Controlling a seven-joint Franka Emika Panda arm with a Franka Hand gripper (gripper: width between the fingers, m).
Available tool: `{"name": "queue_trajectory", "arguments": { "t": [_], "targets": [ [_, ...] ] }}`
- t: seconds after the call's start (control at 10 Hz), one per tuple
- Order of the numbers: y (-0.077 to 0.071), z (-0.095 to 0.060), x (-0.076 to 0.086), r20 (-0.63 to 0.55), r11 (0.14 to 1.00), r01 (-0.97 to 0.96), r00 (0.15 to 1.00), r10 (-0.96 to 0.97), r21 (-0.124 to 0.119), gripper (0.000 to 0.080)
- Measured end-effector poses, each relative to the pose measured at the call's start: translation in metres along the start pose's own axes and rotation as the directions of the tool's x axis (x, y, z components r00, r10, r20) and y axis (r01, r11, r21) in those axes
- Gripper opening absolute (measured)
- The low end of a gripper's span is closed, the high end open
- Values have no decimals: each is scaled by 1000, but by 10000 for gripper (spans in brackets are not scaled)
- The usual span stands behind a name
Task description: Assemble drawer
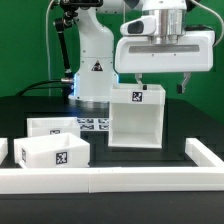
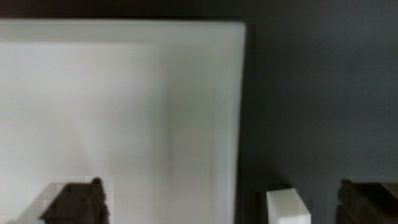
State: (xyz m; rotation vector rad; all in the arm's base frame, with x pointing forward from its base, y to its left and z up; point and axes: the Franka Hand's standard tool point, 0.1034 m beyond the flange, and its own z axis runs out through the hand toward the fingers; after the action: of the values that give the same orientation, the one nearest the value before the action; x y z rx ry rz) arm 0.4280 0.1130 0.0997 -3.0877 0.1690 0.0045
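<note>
The drawer's large white casing (image 1: 135, 118) stands upright in the middle of the black table, open side toward the camera, with a tag on its top front edge. Two smaller white boxes (image 1: 55, 127) (image 1: 52, 152) with tags lie at the exterior view's left. My gripper (image 1: 160, 85) hangs open and empty just above the casing's top right part. In the wrist view the casing's rimmed white top (image 2: 125, 110) fills one side. One dark fingertip (image 2: 75, 203) is over it and the other is over the black table beyond its edge. The gripper (image 2: 222, 205) holds nothing.
A low white rail (image 1: 120, 180) edges the table at the front and right. The marker board (image 1: 93, 124) lies between the small boxes and the casing. The robot's base (image 1: 95, 70) stands behind. A small white sliver (image 2: 290, 205) shows between the fingers; I cannot tell what it is.
</note>
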Motion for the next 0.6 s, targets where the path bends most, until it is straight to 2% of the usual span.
{"name": "queue_trajectory", "arguments": {
  "t": [0.1, 0.2, 0.3, 0.4, 0.5, 0.6],
  "targets": [
    [1, 4, -2, 2, 1000, 0, 1000, 0, 0, 649],
    [1, 4, -1, 2, 1000, 0, 1000, 0, 0, 597],
    [1, 5, -2, 3, 1000, 0, 1000, 0, 0, 597],
    [1, 5, -2, 3, 1000, 1, 1000, -1, 0, 420],
    [1, 5, -2, 3, 1000, 1, 1000, -1, 0, 420],
    [1, 5, -2, 3, 1000, 1, 1000, -1, 0, 238]
  ]
}}
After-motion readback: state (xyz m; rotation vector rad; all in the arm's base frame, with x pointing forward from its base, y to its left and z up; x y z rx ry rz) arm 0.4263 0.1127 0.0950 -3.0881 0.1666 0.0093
